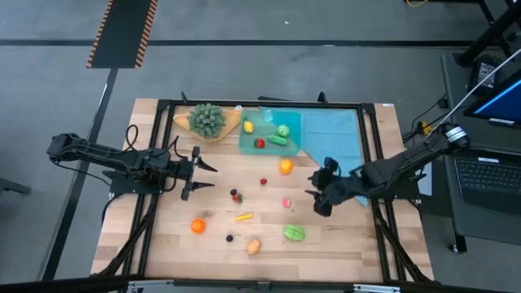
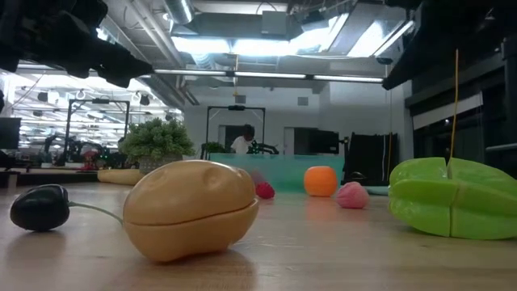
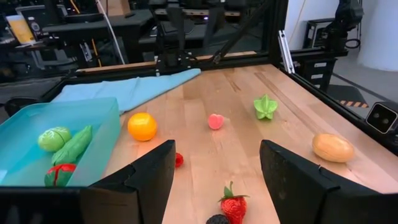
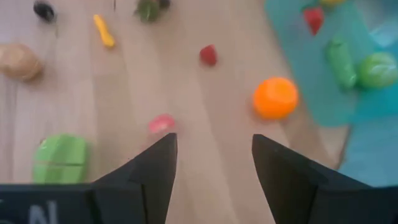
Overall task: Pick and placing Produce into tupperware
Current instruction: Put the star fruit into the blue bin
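The teal tupperware (image 1: 251, 146) stands at the table's far middle and holds a green ball (image 1: 283, 129), a cucumber (image 1: 278, 140), a red piece (image 1: 260, 143) and a yellow piece (image 1: 248, 127). Loose produce lies on the wood: an orange (image 1: 286, 166), a pink piece (image 1: 286, 203), a green star fruit (image 1: 294, 233), a tan potato (image 1: 254, 246), a strawberry (image 1: 236, 195), a yellow carrot (image 1: 243, 216), another orange (image 1: 197, 226). My left gripper (image 1: 207, 177) stands open at the left. My right gripper (image 1: 312, 185) is open above the wood, slanting down, over the pink piece (image 4: 162, 123) and near the orange (image 4: 275, 97).
A bushy green plant on a tan wooden dish (image 1: 207, 120) sits left of the tupperware. A flat teal cloth (image 1: 334, 134) lies to its right. A black frame (image 1: 163, 106) rings the table. A small red piece (image 1: 264, 181) and a dark piece (image 1: 229, 238) also lie on the wood.
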Motion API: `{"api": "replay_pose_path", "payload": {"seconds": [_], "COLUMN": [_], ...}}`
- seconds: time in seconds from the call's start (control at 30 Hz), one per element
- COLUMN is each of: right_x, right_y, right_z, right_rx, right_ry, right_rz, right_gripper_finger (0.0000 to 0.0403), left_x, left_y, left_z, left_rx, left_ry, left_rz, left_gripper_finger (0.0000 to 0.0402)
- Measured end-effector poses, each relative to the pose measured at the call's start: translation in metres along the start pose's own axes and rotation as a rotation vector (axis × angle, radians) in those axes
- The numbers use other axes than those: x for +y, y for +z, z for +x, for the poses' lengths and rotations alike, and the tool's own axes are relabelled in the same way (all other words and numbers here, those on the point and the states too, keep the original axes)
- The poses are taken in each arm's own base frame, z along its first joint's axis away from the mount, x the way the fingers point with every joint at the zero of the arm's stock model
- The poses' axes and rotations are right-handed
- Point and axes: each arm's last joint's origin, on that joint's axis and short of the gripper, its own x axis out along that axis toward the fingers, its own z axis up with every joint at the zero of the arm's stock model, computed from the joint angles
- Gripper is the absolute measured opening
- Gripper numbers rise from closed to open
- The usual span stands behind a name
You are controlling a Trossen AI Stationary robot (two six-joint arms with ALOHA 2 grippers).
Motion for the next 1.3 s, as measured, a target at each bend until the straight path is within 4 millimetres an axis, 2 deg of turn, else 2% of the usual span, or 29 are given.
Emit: {"api": "replay_pose_path", "payload": {"seconds": [0.5, 0.67, 0.93, 1.1, 1.3], "right_x": [0.092, 0.116, 0.137, 0.141, 0.141], "right_y": [0.017, 0.020, 0.023, 0.022, 0.021], "right_z": [0.015, 0.018, 0.020, 0.020, 0.020], "right_rx": [0.237, 0.308, 0.327, 0.398, 0.402], "right_ry": [-0.107, -0.170, -0.180, -0.119, -0.108], "right_rz": [0.037, 0.004, 0.008, 0.108, 0.059], "right_gripper_finger": [0.0211, 0.0211, 0.0211, 0.0211, 0.0211], "left_x": [0.000, 0.000, 0.000, 0.000, 0.000], "left_y": [0.000, 0.000, 0.000, 0.000, 0.000], "left_z": [0.000, 0.000, 0.000, 0.000, 0.000], "left_rx": [0.001, 0.001, 0.001, 0.001, 0.001], "left_ry": [-0.002, -0.002, -0.002, -0.002, -0.002], "left_rz": [-0.032, -0.032, -0.057, -0.106, -0.111], "left_gripper_finger": [0.0228, 0.0228, 0.0228, 0.0228, 0.0228]}}
